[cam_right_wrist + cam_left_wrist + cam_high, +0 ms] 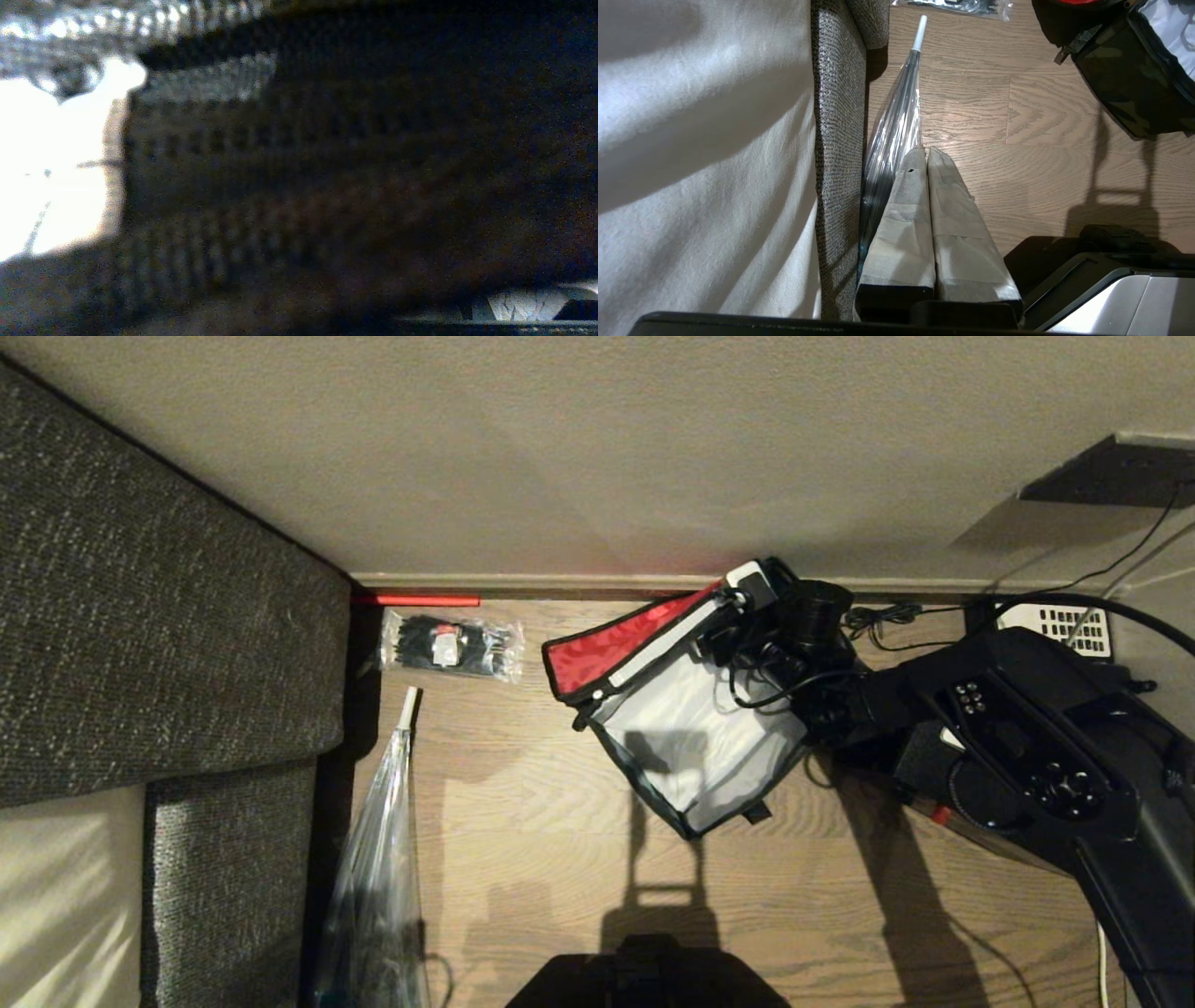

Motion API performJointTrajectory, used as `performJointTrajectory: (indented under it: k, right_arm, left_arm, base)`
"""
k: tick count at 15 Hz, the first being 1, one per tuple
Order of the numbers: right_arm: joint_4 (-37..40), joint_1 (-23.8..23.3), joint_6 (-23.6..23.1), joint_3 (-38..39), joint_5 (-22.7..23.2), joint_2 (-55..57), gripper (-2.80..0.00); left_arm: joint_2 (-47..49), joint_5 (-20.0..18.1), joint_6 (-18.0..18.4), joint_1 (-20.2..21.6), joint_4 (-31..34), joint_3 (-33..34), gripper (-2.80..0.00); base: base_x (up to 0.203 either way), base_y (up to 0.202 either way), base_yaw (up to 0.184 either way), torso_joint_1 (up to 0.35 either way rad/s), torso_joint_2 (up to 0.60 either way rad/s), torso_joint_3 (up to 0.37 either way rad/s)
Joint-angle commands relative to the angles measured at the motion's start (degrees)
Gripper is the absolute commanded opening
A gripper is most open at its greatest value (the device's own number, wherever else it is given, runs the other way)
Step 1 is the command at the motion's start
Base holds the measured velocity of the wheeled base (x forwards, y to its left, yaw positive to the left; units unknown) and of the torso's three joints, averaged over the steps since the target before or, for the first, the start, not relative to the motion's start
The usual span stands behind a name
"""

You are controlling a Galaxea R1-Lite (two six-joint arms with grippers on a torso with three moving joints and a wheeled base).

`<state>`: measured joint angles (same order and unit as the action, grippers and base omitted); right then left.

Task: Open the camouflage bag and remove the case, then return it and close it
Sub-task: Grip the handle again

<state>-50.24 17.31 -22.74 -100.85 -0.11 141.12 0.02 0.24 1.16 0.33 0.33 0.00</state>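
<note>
Right arm at open camouflage bag point(691, 747)

Right gripper point(758, 586) reaches across to the bag's far rim by the red lid — jaws spread wide; left gripper point(927, 151) parked, fingers pressed together.

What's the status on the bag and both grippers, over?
Right gripper open at the camouflage bag far rim. Bag lid up, red lining showing; case not seen inside. Left gripper shut, parked beside clear umbrella.

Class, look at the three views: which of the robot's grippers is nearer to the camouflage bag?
Right. The right gripper is at the camouflage bag, by its far corner; the left gripper hangs apart, beside the sofa.
</note>
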Motion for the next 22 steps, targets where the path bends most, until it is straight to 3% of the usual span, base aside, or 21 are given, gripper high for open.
performJointTrajectory:
  k: [1, 6, 10, 12, 17, 22]
  right_arm:
    - [1.4, -0.1, 0.8, 4.3, 0.2, -1.4, 0.0]
    - [15.5, 0.0, 13.5, 11.1, 1.0, -4.1, 0.0]
    - [22.2, 1.0, 19.3, 12.7, 1.8, -5.0, 0.0]
    - [23.0, 0.9, 18.6, 15.1, 2.0, -5.5, 0.0]
    - [21.7, -0.8, 10.5, 14.8, 0.5, -4.9, 0.0]
    - [12.0, -1.3, 3.6, 9.5, 0.9, -2.1, 0.0]
  left_arm:
    - [-0.1, 0.0, 0.0, 0.0, 0.0, 0.2, -2.8]
    - [-0.1, 0.0, 0.1, -0.1, 0.0, 0.2, -2.8]
    - [-0.1, 0.0, 0.0, 0.0, 0.0, 0.2, -2.8]
    - [-0.1, 0.0, 0.1, 0.0, 0.0, 0.2, -2.8]
    - [-0.1, 0.0, 0.0, 0.0, 0.0, 0.1, -2.8]
    - [-0.1, 0.0, 0.0, 0.0, 0.0, 0.1, -2.8]
  base:
    - [0.0, 0.0, 0.0, 0.0, 0.0, 0.0]
    - [0.0, 0.0, 0.0, 0.0, 0.0, 0.0]
    - [0.0, 0.0, 0.0, 0.0, 0.0, 0.0]
    - [0.0, 0.0, 0.0, 0.0, 0.0, 0.0]
    - [0.0, 0.0, 0.0, 0.0, 0.0, 0.0]
    - [0.0, 0.0, 0.0, 0.0, 0.0, 0.0]
